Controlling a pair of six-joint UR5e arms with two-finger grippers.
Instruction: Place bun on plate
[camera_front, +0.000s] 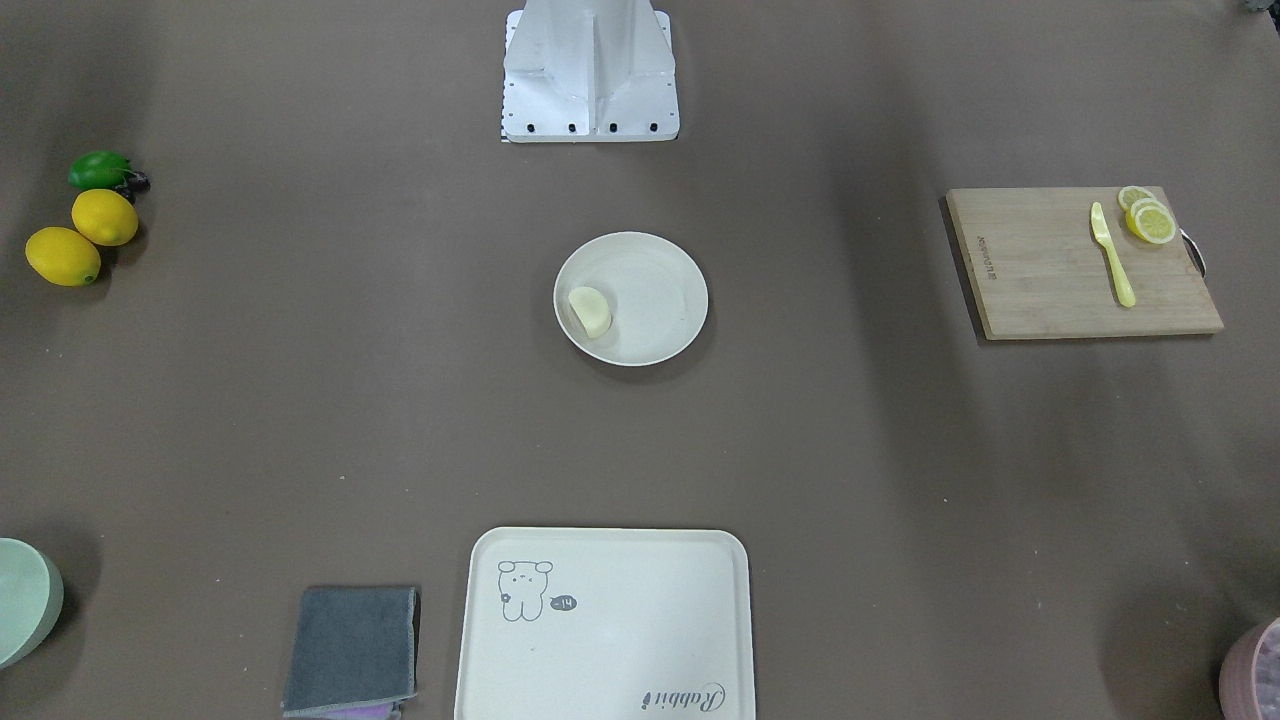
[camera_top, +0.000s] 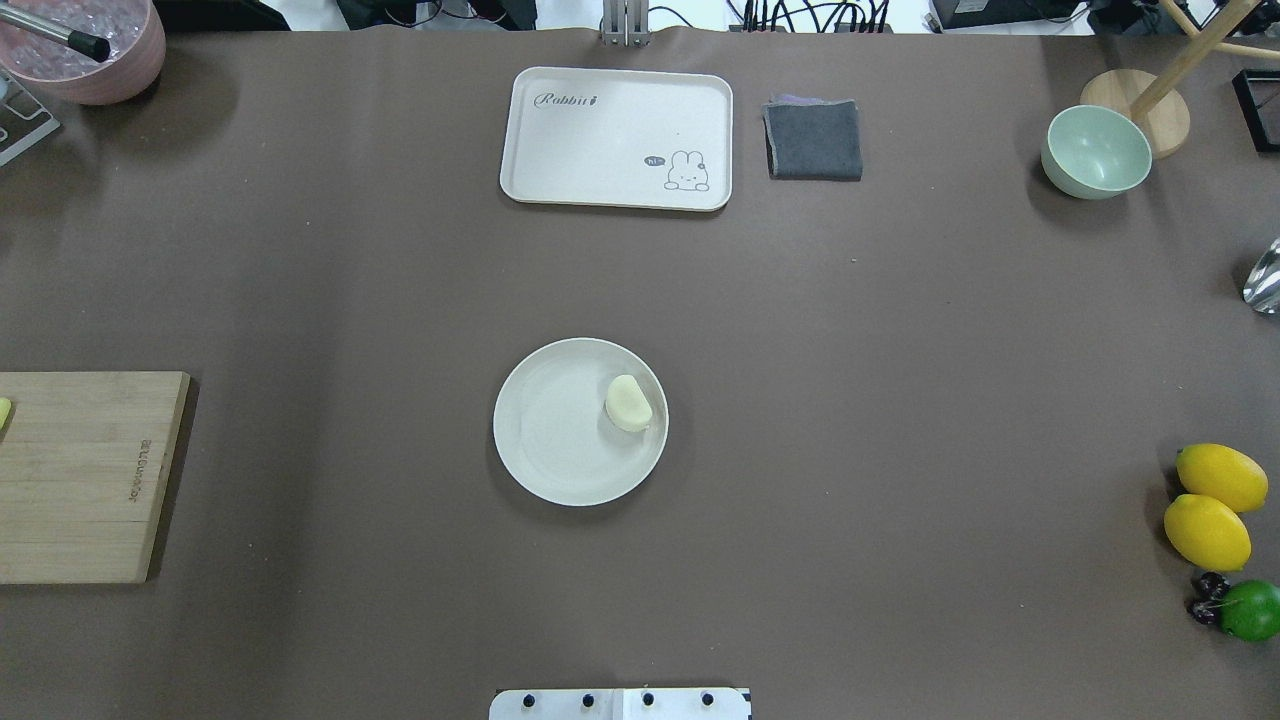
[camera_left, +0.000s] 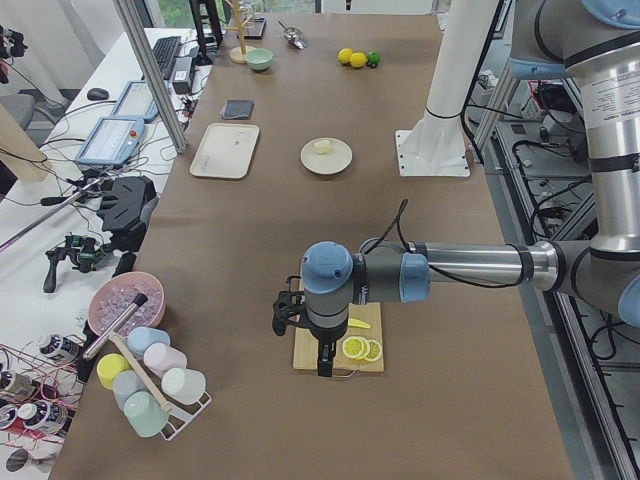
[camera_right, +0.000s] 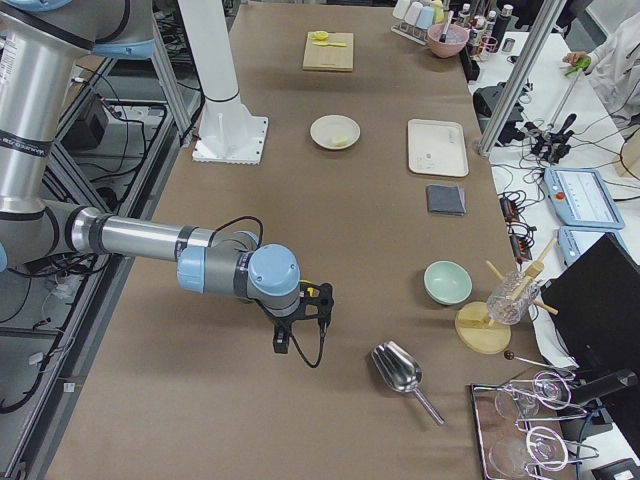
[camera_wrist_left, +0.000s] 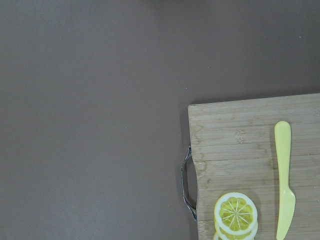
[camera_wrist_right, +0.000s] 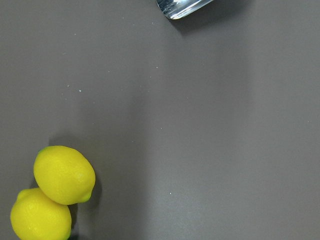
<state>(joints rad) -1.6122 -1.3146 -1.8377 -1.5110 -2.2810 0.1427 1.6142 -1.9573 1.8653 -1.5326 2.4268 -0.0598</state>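
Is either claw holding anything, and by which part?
Cannot be told: both claws show only in side views. The bun lies free on the plate, far from the left claw and right claw.

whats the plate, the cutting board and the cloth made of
Plate: probably matte plastic or fibre composite; cream, no shine.
Cutting board: wood or bamboo, unvarnished-looking; strip grain shows.
Cloth: grey fabric, seemingly microfibre; soft folded layers.
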